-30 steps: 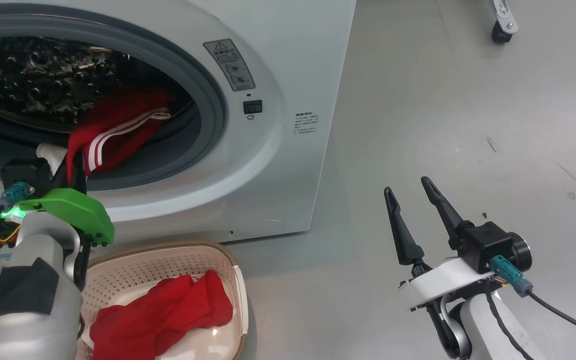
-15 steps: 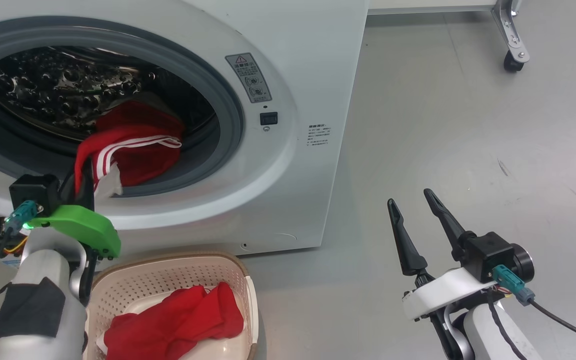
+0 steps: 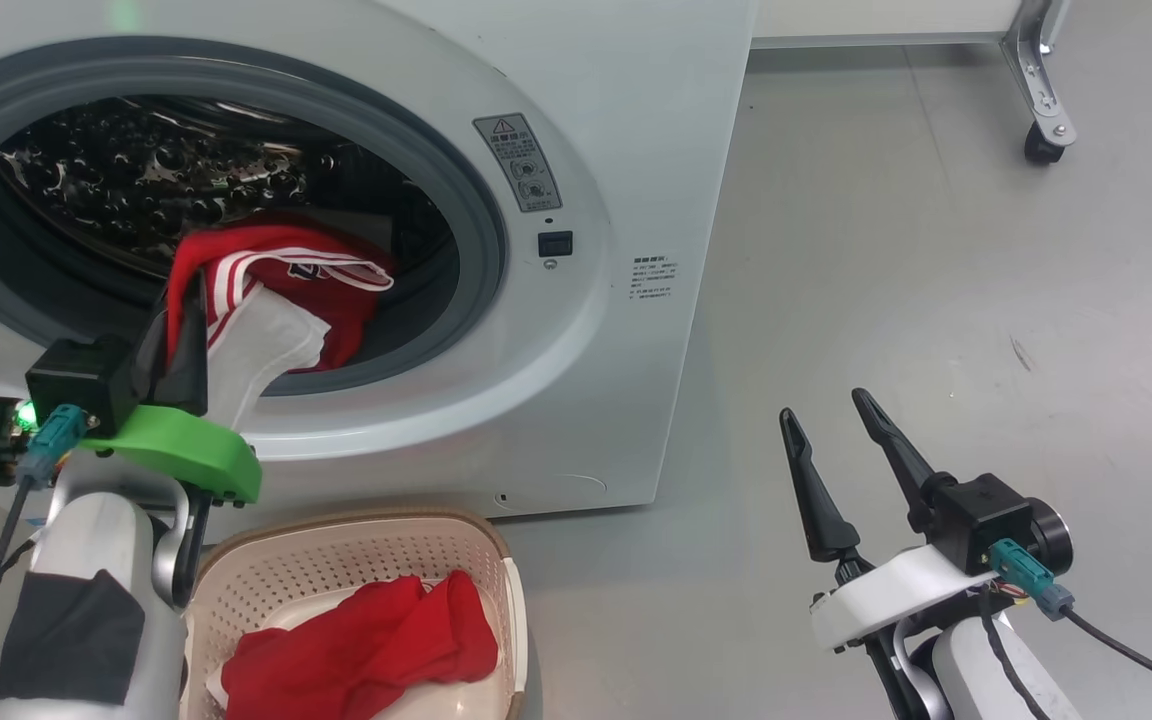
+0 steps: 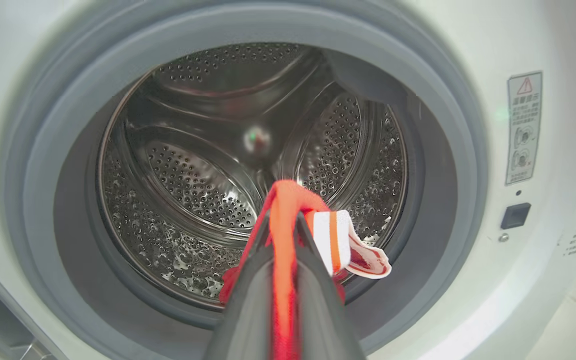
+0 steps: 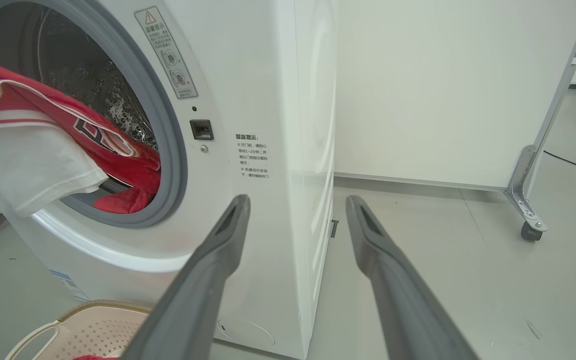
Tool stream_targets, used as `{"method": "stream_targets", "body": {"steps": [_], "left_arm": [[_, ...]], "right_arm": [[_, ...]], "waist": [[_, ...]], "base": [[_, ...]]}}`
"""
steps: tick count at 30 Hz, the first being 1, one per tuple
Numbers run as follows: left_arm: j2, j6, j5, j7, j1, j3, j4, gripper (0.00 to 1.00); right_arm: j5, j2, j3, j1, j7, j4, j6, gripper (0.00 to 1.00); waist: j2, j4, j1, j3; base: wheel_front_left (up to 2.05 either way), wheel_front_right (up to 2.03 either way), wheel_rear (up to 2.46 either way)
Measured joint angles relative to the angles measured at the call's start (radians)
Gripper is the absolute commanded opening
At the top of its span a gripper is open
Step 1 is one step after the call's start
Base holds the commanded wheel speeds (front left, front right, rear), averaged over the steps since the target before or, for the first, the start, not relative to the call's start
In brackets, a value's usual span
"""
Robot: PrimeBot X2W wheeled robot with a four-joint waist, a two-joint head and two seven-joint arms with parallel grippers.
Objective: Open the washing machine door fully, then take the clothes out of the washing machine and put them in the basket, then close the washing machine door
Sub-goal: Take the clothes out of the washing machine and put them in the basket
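Observation:
The white washing machine (image 3: 626, 130) stands with its round mouth uncovered; its door is open to the left, partly in view. My left gripper (image 3: 184, 330) is shut on a red garment with a white panel and striped trim (image 3: 276, 300), holding it at the mouth's lower rim, half drawn out of the steel drum (image 4: 203, 165). In the left wrist view the red cloth (image 4: 288, 210) runs pinched between my fingers (image 4: 248, 295). A plain red garment (image 3: 366, 650) lies in the cream basket (image 3: 356, 545) on the floor below. My right gripper (image 3: 831, 425) hangs open and holds nothing, right of the machine.
A grey rubber seal (image 3: 481, 230) rings the mouth. Grey floor spreads to the right of the machine. A metal leg with a caster (image 3: 1041, 140) stands at the far right, also seen as the caster frame (image 5: 530, 220) before a white wall panel.
My left gripper has drawn the striped garment further out of the drum, and its white panel now hangs free. The head camera has shifted, moving the whole scene rightward and down. The right arm is still.

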Motion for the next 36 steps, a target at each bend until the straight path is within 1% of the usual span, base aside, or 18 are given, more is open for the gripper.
{"method": "stream_targets", "body": {"steps": [4,8,13,15,20,26,32,36], "left_arm": [[0.0,0.002,0.01,0.0,0.024,-0.003,-0.056,0.0],[0.001,0.018,0.026,-0.001,0.054,0.003,-0.112,0.0],[0.001,0.018,0.029,-0.003,0.085,-0.007,-0.16,0.0],[0.0,0.017,0.034,0.004,0.109,-0.03,-0.152,0.0],[-0.002,0.01,0.046,0.084,0.197,-0.08,-0.103,0.0],[-0.003,0.0,0.032,0.184,0.259,-0.095,-0.06,0.0],[-0.002,-0.006,0.025,0.268,0.281,-0.122,-0.017,0.0],[0.008,-0.009,0.012,0.322,0.293,-0.127,0.053,0.0]], "right_arm": [[0.0,0.0,-0.001,0.01,0.0,0.0,0.001,1.0],[-0.002,0.0,0.0,0.016,0.0,0.001,0.001,1.0],[-0.006,0.0,0.0,0.019,0.0,0.003,0.005,1.0],[-0.006,0.0,0.0,0.021,0.0,0.005,0.009,1.0],[-0.007,0.0,0.005,0.03,0.0,0.009,0.012,1.0],[-0.008,0.001,0.017,0.03,0.0,0.01,0.018,1.0],[-0.015,0.001,0.02,0.03,0.0,0.008,0.018,1.0],[-0.015,0.0,0.022,0.029,0.0,0.002,0.018,1.0]], "waist": [[0.0,0.005,0.0,-0.005],[0.0,0.009,0.0,-0.011],[0.0,0.015,0.0,-0.019],[0.0,0.016,0.0,-0.023],[0.0,0.018,0.0,-0.029],[0.0,0.008,0.0,-0.027],[0.0,-0.01,0.0,-0.004],[0.0,-0.023,0.0,0.02]], "base": [[0.0,0.0,0.0],[0.0,0.0,0.0],[0.0,0.0,0.0],[0.0,0.0,0.0],[0.0,0.0,0.0],[0.0,0.0,0.0],[0.0,0.0,0.0],[0.0,0.0,0.0]]}}
